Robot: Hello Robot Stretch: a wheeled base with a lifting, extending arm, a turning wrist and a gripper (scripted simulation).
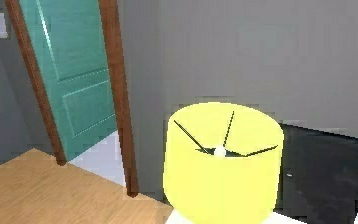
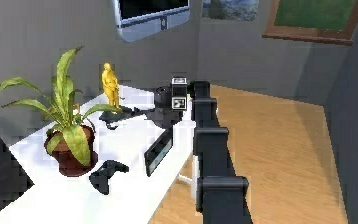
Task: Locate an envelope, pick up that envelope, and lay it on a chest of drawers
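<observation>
**Early stage: arm (image 2: 212,140) reached out at the white worktop (image 2: 122,145), pick-up not confirmed.**

The hand (image 2: 163,98) is seen at the far part of the worktop, near a gold statuette (image 2: 109,82) and a dark flat item (image 2: 119,115). Its state, apart or together, cannot be told, nor whether anything is held. The envelope cannot be picked out with certainty among the small things there, so its place is left undetermined. A potted plant (image 2: 65,110) and a game controller (image 2: 109,176) are noted nearer. Grasping, carrying and laying on a chest of drawers are judged outstanding.
</observation>
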